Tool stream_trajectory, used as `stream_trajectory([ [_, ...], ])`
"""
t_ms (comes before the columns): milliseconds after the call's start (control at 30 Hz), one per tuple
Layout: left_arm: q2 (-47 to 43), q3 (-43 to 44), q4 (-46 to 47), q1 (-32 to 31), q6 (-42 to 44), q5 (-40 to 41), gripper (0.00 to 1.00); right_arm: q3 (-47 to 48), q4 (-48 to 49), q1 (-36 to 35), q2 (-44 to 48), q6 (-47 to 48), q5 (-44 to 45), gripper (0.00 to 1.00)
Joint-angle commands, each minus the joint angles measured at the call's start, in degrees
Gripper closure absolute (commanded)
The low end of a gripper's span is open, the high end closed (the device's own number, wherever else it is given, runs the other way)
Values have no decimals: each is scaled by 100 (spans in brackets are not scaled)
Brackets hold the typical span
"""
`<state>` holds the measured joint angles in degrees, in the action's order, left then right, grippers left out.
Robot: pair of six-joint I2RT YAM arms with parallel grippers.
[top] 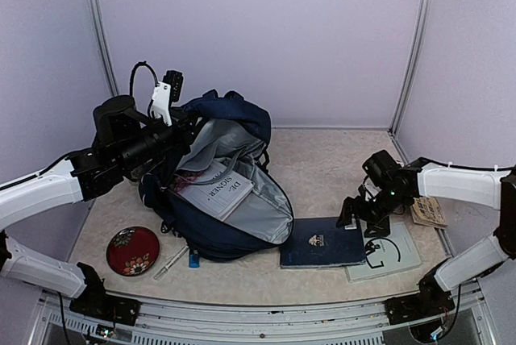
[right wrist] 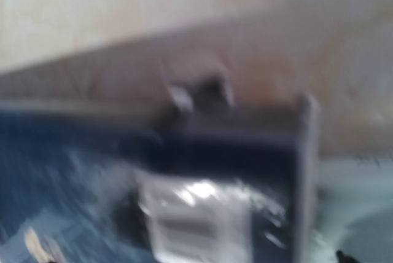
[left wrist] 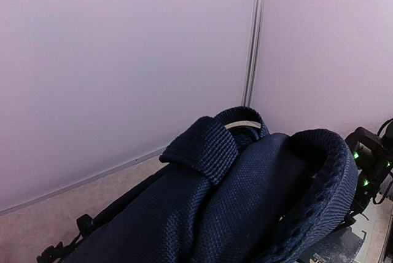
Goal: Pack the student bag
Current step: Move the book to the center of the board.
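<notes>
Bag (top: pixel 242 119) gapes open; right gripper (top: pixel 360 218) overhangs edge of blue book (top: pixel 318 247).

Coarse, matt woven cloth on the student bag (left wrist: pixel 245 201), smooth grey lining (top: pixel 258 192) inside; glossy sheen on the red dish (top: pixel 133 250); matt blue book cover (top: pixel 322 247) just beneath the right gripper (top: pixel 361 221).

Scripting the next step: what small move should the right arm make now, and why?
Probably lower and close the right end effector on the navy book; it sits over the book's right edge, and the student bag lies open nearby.
</notes>
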<state>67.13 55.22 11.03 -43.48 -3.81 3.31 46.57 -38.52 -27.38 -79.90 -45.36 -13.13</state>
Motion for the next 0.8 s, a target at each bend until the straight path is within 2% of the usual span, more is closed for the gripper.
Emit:
stream_trajectory([
  [0,-86,11,57,86,-49,133,100,-733,677,434,619,340,-1110,4],
  [133,-40,36,36,68,-62,81,100,-1413,1704,662,823,319,-2055,5],
  [300,-1,41,22,51,-93,36,100,-1599,2594,648,620,157,-2739,11],
  [400,18,53,15,51,-93,-19,100,-1732,3666,532,672,-259,-3201,13],
  [700,66,68,-13,76,-112,-81,100,-1392,4938,-141,37,-635,-3402,15],
  [767,80,93,-36,85,-127,-110,100,-1162,4866,-179,-28,-518,-3317,16],
])
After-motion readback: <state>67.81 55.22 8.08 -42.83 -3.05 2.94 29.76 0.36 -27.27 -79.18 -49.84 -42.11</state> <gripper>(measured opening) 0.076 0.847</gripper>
